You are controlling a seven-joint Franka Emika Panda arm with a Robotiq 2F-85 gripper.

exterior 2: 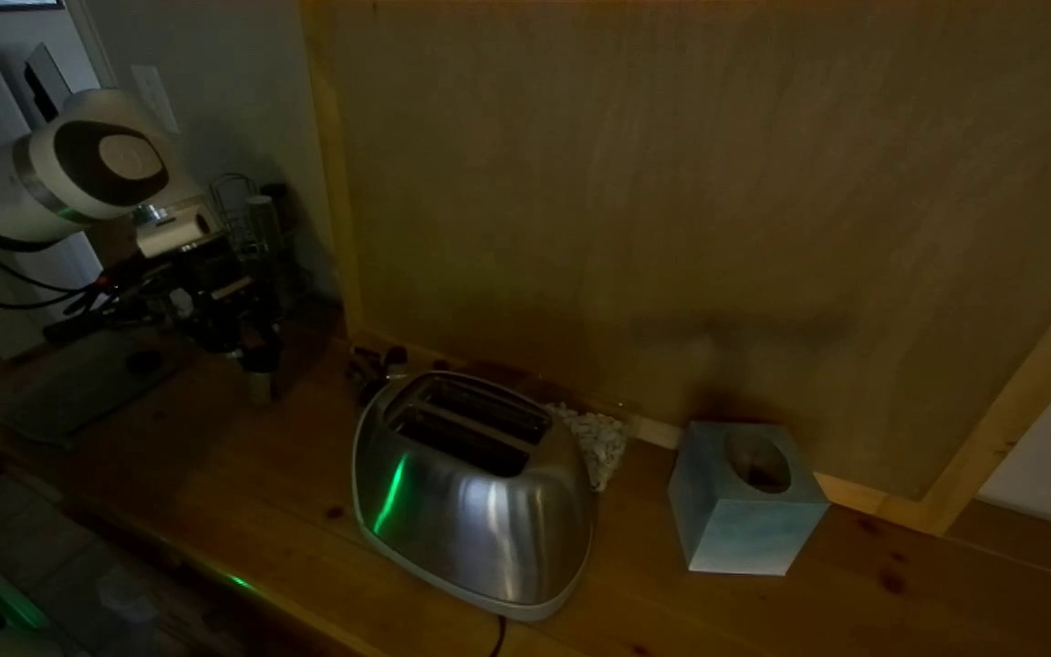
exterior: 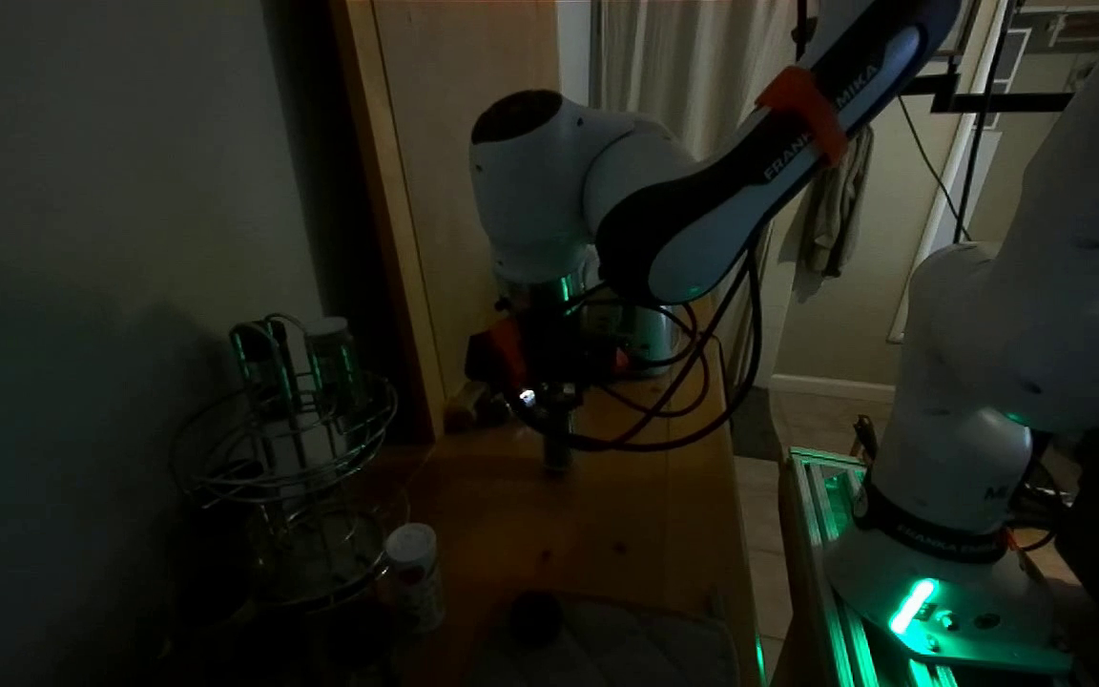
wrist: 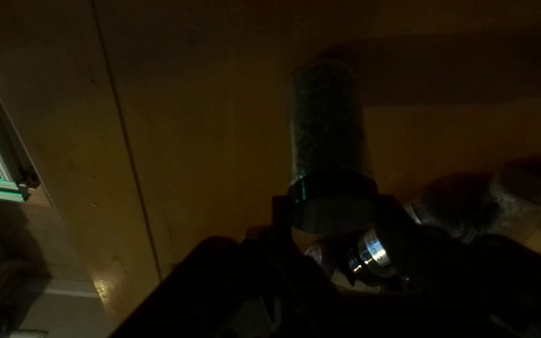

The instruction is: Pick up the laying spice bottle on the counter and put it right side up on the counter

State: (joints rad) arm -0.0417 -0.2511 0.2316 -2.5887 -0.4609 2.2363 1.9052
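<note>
Holds the spice bottle (wrist: 326,117) upright by its dark cap (wrist: 332,188) in the gripper (wrist: 335,211), drawn in to the cap's width. Stands or hangs, cannot tell which, between the wall-side and front edges of the tabletop (exterior: 607,520), well in from the front. Shares that surface with a silvery toaster (exterior 2: 480,520).

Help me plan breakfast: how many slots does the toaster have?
2. In an exterior view, they run side by side atop the toaster: the near slot and, behind it, the far slot, closer to the wooden panel. The toaster's whole top shows; none seems hidden.
</note>
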